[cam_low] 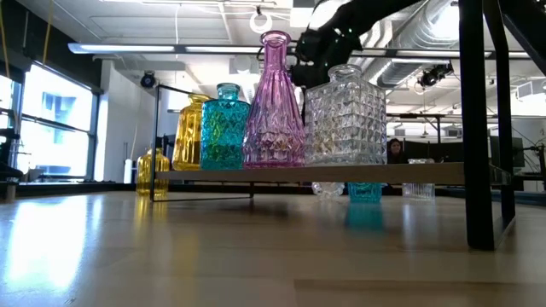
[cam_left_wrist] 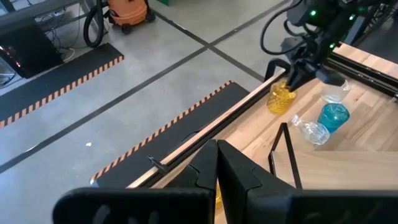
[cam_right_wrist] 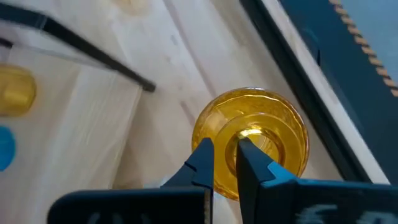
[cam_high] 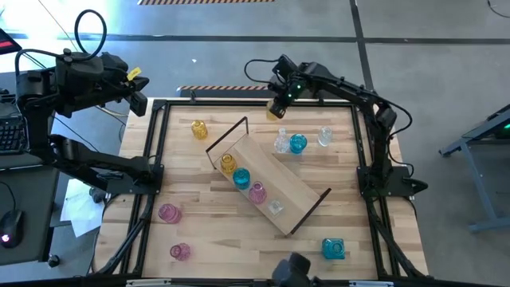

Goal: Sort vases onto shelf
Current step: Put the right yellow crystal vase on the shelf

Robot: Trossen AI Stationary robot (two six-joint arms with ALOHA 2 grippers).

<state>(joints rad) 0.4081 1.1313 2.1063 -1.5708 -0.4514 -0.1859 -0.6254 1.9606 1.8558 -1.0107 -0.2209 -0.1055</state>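
The right gripper (cam_right_wrist: 225, 163) is clamped on the rim of an amber vase (cam_right_wrist: 252, 140) at the table's far edge. The shelf (cam_high: 271, 180) lies toward five o'clock from it, long axis running ten to four. The left gripper (cam_high: 137, 82), shut, waits off-table.

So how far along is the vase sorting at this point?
Four vases stand on the shelf: amber, teal, pink and clear. The right gripper is shut on the rim of an amber vase at the table's far edge. About seven vases are left on the table. The left gripper waits off the table.
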